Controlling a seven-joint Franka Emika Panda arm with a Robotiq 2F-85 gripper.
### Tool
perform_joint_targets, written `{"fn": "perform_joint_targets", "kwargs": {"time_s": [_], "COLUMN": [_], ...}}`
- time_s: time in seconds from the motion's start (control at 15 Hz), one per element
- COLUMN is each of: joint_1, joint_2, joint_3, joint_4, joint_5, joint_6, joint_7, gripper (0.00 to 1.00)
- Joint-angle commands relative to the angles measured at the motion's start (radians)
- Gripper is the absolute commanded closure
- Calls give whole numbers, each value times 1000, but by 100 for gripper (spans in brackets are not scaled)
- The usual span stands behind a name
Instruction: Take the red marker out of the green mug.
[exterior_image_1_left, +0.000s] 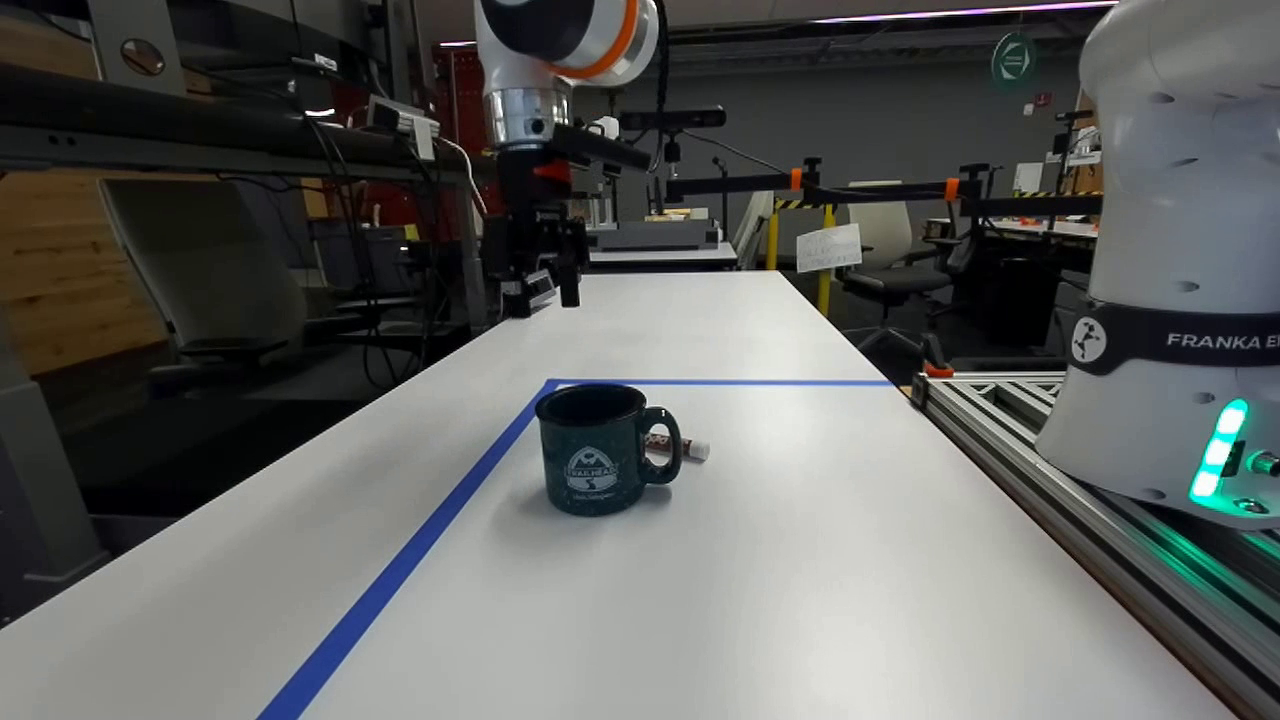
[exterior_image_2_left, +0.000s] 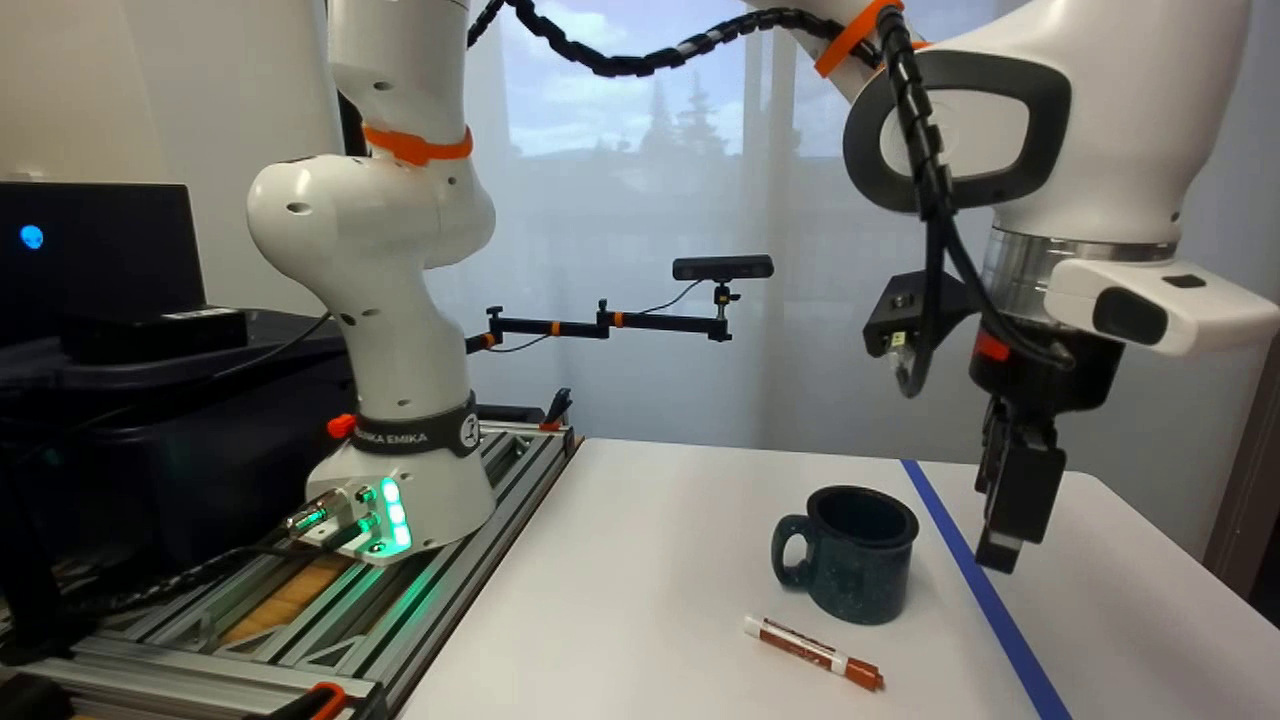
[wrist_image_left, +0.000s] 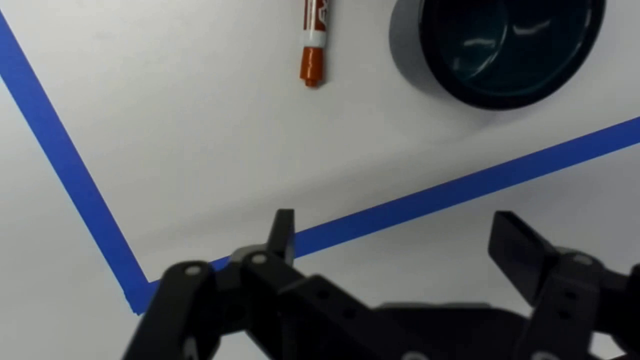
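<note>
The dark green mug stands upright on the white table in both exterior views. In the wrist view, the mug shows no marker in the visible part of its inside. The red marker lies on the table beside the mug, apart from it. It also lies at the top of the wrist view; in an exterior view the mug hides much of the marker. My gripper is open with nothing between its fingers. It hangs above the table, off to the side of both things.
Blue tape marks lines on the table, meeting at a corner. The mug and marker lie inside these lines. The robot base stands on a metal frame along a table edge. A camera on a thin arm stands beyond.
</note>
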Motion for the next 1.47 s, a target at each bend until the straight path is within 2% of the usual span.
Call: {"fn": "perform_joint_targets", "kwargs": {"time_s": [0.0,0.33,0.53,0.6,0.67,1.4], "joint_1": [34,73,92,92,87,88], "joint_2": [-81,-123,-138,-141,-94,-104], "joint_3": [23,62,70,70,71,72], "joint_4": [-61,-96,-123,-127,-84,-94], "joint_5": [-15,-29,-74,-76,-42,-52], "joint_6": [-3,-38,-11,-10,-18,-18], "joint_7": [23,-4,7,5,-2,-2], "gripper": [0,0,0,0,0,0]}}
